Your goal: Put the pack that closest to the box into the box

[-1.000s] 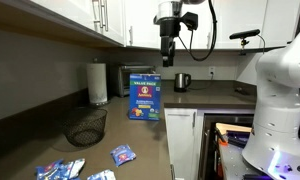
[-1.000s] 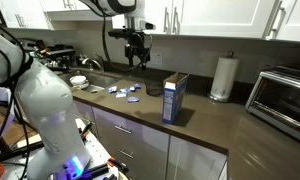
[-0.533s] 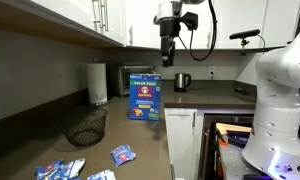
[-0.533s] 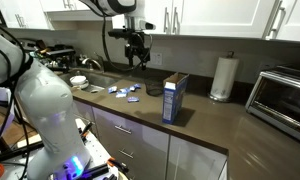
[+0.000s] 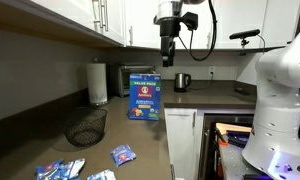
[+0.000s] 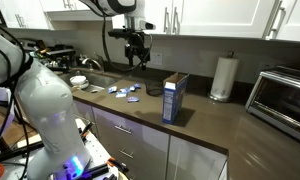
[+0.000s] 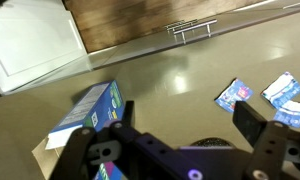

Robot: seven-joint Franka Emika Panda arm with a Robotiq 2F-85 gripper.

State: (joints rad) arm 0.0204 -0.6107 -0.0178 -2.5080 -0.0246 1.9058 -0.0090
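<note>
Gripper point(image 7: 180, 150) high above counter point(image 7: 170, 80), jaws wide, empty; likely surveying before descent. The pack point(image 7: 237, 93) lies flat below, toward one finger. The box point(image 7: 90, 108) stands upright toward the other, probably for top loading.

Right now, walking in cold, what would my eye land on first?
A tall blue box stands upright on the dark countertop. The robot's hand hangs open high over that countertop, and small blue snack packs lie scattered near a black wire basket.
</note>
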